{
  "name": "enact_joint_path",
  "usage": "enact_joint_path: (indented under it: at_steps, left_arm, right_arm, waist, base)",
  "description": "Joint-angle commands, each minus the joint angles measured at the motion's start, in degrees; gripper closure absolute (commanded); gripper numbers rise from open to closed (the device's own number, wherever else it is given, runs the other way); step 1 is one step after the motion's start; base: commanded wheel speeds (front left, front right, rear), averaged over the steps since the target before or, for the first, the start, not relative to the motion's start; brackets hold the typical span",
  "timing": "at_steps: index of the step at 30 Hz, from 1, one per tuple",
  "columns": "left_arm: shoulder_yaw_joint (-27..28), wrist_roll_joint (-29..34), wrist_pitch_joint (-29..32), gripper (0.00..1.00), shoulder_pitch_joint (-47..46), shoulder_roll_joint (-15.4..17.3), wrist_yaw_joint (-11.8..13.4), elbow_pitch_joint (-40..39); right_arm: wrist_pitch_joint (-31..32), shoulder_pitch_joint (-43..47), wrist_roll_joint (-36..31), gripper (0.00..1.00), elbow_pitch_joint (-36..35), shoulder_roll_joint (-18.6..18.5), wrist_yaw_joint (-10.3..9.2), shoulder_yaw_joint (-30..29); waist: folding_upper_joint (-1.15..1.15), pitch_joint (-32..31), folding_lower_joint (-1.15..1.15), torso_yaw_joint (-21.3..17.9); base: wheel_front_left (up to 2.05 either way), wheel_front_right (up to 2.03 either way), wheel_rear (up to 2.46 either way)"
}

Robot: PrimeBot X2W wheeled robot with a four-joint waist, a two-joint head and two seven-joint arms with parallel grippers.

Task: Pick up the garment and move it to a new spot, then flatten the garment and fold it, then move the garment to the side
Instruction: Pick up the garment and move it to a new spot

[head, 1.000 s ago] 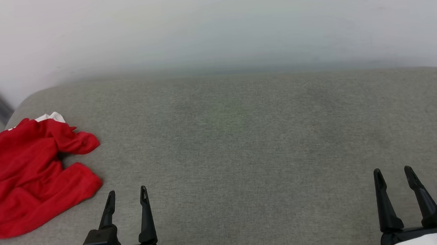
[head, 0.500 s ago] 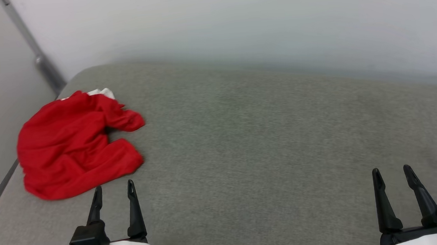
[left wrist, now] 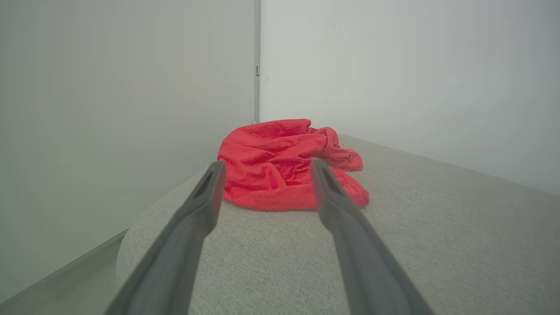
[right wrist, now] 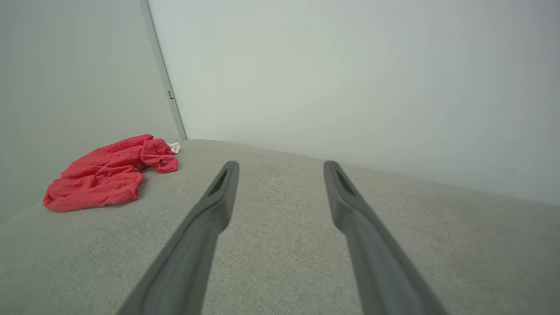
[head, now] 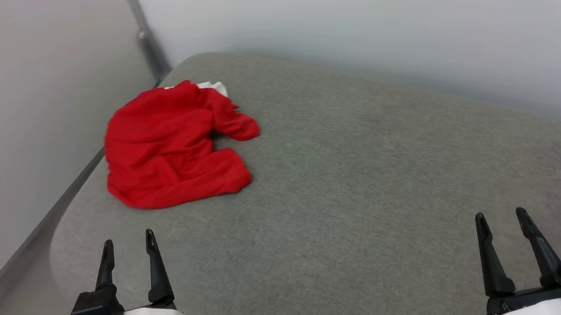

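While the left gripper [head: 128,238] and right gripper [head: 500,213] stand released, lower frame, the garment [head: 171,145], upper left, looks limp and light; best pinched at a raised fold.

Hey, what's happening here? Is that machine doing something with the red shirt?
Nothing is being handled yet. A two-armed robot faces a grey cushioned surface where the crumpled red garment lies near the far left corner, by the walls. Its left gripper and right gripper are both open and empty, apart from the cloth. The left one is nearer and points towards it.
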Motion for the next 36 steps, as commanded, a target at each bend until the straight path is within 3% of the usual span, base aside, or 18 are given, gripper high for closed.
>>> enact_joint_path:
  at_steps: [1, 6, 14, 19, 25, 30, 36]
  left_arm:
    - [-0.08, -0.05, -0.16, 0.0, -0.38, 0.06, 0.1, -0.15]
    - [0.64, -0.38, -0.16, 0.0, -0.22, 0.06, 0.41, 0.23]
    - [1.54, -1.71, -0.16, 0.0, -0.15, 0.06, 0.76, 0.57]
    - [3.0, -0.73, -0.16, 0.0, -4.14, 0.19, -1.5, 3.27]
    - [6.96, -1.26, -0.16, 0.0, -15.4, 2.44, -5.25, 7.18]
    - [11.26, -3.22, -0.16, 0.0, -27.88, 6.54, -8.04, 11.92]
    - [13.81, -3.86, -0.11, 0.0, -41.03, 11.39, -9.08, 15.67]
  right_arm:
    - [-0.14, -0.01, -0.41, 0.0, -0.31, 0.06, -0.03, -0.18]
    - [-0.14, -0.2, -0.88, 0.0, -0.32, 0.05, -0.04, 0.4]
    - [-0.14, -1.51, -1.41, 0.0, 0.0, 0.05, -0.04, 1.18]
    - [-0.14, -1.7, -1.83, 0.0, -0.66, 0.05, -0.04, 0.64]
    - [-0.14, -3.48, -4.07, 0.0, -2.05, 0.05, -0.04, 0.05]
    - [-0.14, -6.38, -6.18, 0.0, -4.29, 0.05, -0.04, -0.54]
    - [-0.14, -10.2, -8.14, 0.0, -7.69, 0.05, -0.04, -1.4]
  waist:
    - [0.0, 0.47, 0.0, 2.4]
    - [0.0, 0.69, 0.0, 5.19]
    - [0.0, 1.5, 0.0, 5.56]
    - [0.0, 2.54, 0.0, 4.89]
    - [0.0, 6.72, 0.0, 2.26]
    - [0.0, 12.68, 0.0, -1.02]
    - [0.0, 19.88, 0.0, -4.39]
  base:
    - [0.0, 0.0, 0.0]
    - [0.0, 0.0, 0.0]
    - [0.0, 0.0, 0.0]
    - [0.0, 0.0, 0.0]
    - [0.0, 0.0, 0.0]
    - [0.0, 0.0, 0.0]
    - [0.0, 0.0, 0.0]
